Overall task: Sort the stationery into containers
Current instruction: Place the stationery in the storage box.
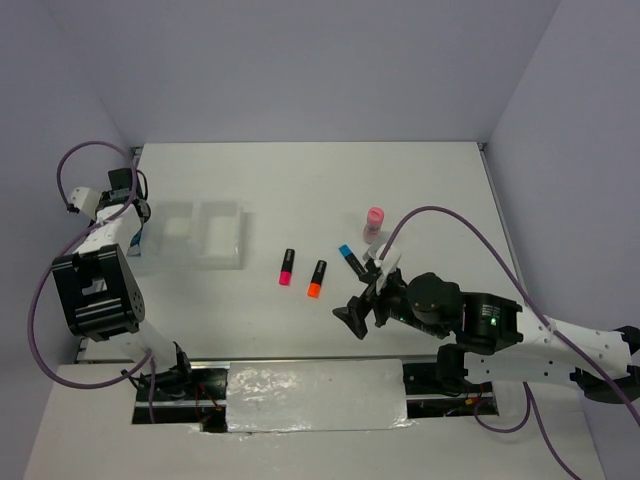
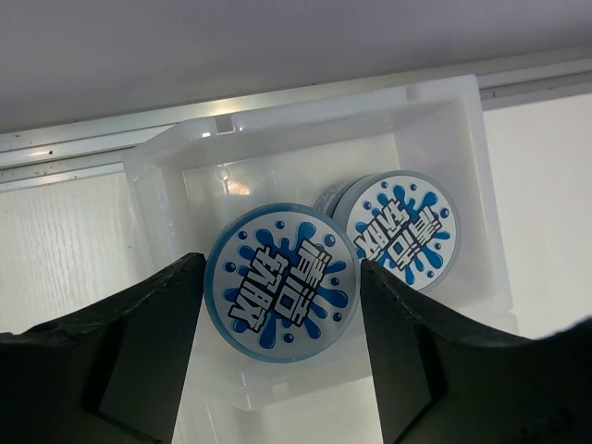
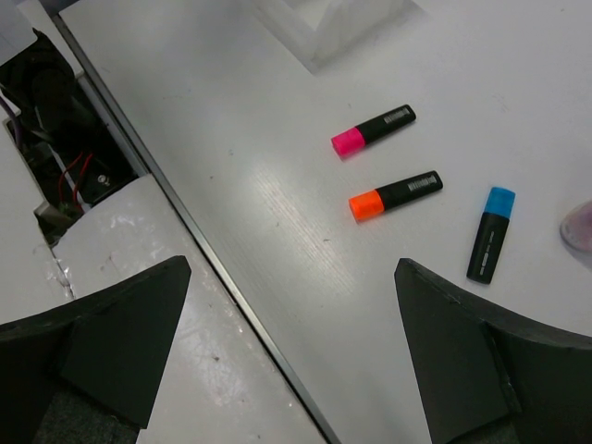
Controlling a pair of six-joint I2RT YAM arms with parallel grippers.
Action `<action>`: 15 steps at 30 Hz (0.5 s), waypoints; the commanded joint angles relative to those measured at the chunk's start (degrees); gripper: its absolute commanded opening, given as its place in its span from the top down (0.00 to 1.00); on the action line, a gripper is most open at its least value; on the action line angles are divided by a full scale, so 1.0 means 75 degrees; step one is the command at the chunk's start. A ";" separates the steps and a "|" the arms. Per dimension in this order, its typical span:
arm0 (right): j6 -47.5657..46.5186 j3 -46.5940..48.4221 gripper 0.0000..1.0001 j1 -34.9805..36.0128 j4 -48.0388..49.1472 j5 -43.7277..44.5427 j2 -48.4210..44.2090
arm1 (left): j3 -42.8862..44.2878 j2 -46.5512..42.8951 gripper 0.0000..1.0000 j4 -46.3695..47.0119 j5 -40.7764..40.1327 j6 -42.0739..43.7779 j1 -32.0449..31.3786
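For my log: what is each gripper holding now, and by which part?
The left gripper grips one tape roll by its round edge; the right gripper holds nothing.

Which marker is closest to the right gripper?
The blue marker: it lies right beside the right gripper, while the pink marker and orange marker lie farther left.

The nearer tape roll (image 2: 282, 282) and the farther tape roll (image 2: 402, 229) are white with blue splashes and dark letters. The tray (image 2: 435, 125) is milky white. The pink marker (image 3: 373, 129), orange marker (image 3: 396, 194) and blue marker (image 3: 490, 234) have black bodies.
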 commanded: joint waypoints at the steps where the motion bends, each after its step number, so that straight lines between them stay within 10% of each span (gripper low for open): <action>1: -0.0064 -0.0008 0.00 -0.0022 0.0130 0.0109 -0.0023 | 0.0115 -0.0111 0.87 0.0642 -0.0196 0.0216 0.0014; 4: -0.0076 -0.0008 0.00 -0.0022 0.0166 0.0086 0.0000 | 0.0162 -0.0041 0.84 0.0631 -0.0197 0.0240 0.0014; 11: -0.0041 0.0004 0.00 -0.0022 0.0201 0.0027 0.0070 | 0.0360 -0.0017 0.21 -0.0036 -0.0418 -0.0111 -0.0032; 15: -0.0006 -0.0020 0.00 -0.0022 0.0248 -0.0020 -0.0046 | 0.0664 -0.0216 0.02 -0.0739 -0.0501 -0.0334 -0.0067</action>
